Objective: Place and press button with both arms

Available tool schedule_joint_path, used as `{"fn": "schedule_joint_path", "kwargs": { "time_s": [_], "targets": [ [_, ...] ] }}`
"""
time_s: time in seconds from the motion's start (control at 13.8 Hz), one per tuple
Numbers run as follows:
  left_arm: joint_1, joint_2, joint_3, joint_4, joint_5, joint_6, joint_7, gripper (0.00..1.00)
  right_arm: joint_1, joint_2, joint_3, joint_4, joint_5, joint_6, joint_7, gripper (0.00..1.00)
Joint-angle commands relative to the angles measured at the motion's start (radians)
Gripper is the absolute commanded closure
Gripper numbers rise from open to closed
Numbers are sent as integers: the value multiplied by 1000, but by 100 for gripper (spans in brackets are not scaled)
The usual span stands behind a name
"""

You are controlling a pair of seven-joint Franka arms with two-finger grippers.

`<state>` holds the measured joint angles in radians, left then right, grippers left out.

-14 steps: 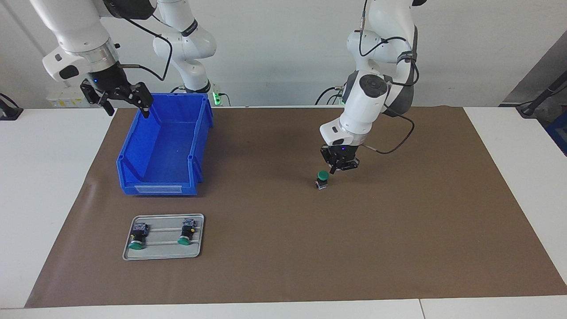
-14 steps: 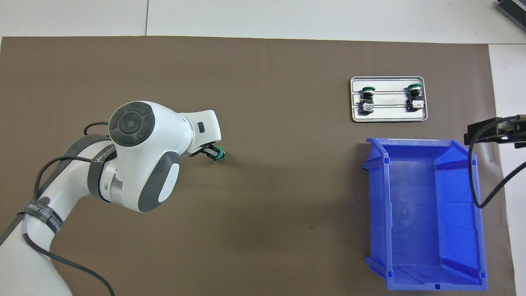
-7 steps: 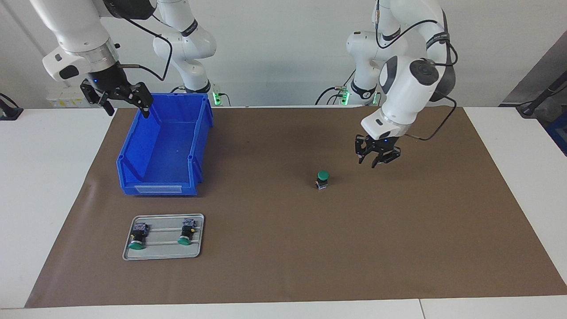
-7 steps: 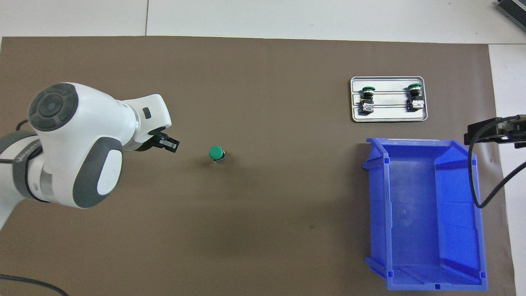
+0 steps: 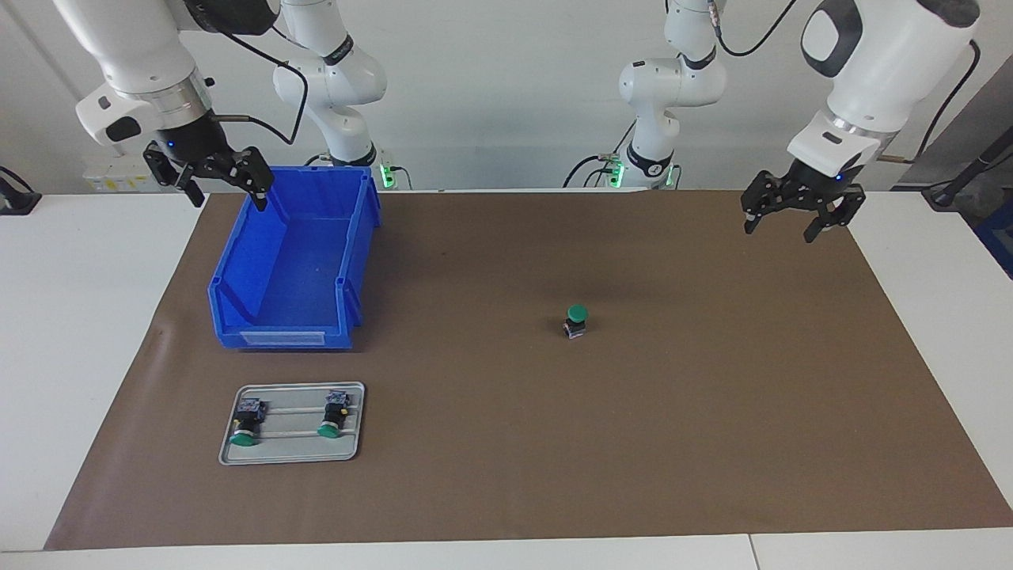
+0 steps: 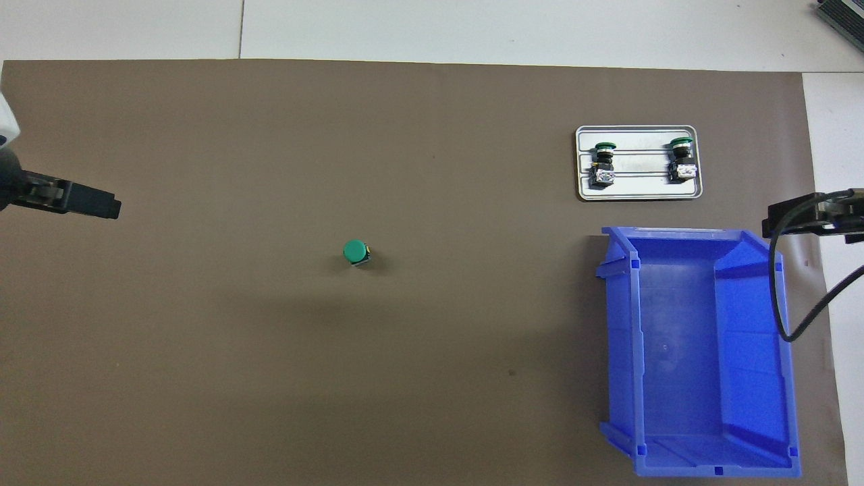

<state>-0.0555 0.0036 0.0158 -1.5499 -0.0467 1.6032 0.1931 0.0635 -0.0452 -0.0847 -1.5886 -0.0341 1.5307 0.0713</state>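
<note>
A green-capped button (image 5: pixel 576 319) (image 6: pixel 356 253) stands upright on the brown mat near the table's middle, with nothing touching it. My left gripper (image 5: pixel 797 221) hangs open and empty, raised over the mat's edge at the left arm's end; only its tip (image 6: pixel 94 204) shows in the overhead view. My right gripper (image 5: pixel 225 188) is open and empty, held over the rim of the blue bin (image 5: pixel 294 261) at the right arm's end. Two more buttons (image 5: pixel 247 422) (image 5: pixel 333 415) lie on their sides on a grey tray (image 5: pixel 291 453).
The blue bin (image 6: pixel 695 351) sits near the robots at the right arm's end. The grey tray (image 6: pixel 638 194) lies farther from the robots than the bin. A brown mat (image 5: pixel 712 443) covers most of the white table.
My left gripper opened and swung up and away to the left arm's end of the mat. The button stays upright. The right arm has not moved.
</note>
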Motion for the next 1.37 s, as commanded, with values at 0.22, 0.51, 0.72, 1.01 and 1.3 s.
{"fn": "schedule_joint_path", "kwargs": {
  "time_s": [0.22,0.51,0.72,1.01,1.3],
  "targets": [
    [31,33,-13,131,50,-127,-12,0,71,-12,14,-25,80,43,42,0],
    [31,-62,-13,-30,51,-106,-23,0,246,10,14,-92,82,193,195,0],
    [31,-77,-13,-59,51,-86,-26,0,385,83,16,-90,79,302,391,0],
    [31,-45,-14,3,18,-106,-26,0,554,255,17,-39,59,486,603,0],
    [29,-42,-14,19,16,-134,-32,0,654,413,17,10,10,649,686,0]
  ]
}}
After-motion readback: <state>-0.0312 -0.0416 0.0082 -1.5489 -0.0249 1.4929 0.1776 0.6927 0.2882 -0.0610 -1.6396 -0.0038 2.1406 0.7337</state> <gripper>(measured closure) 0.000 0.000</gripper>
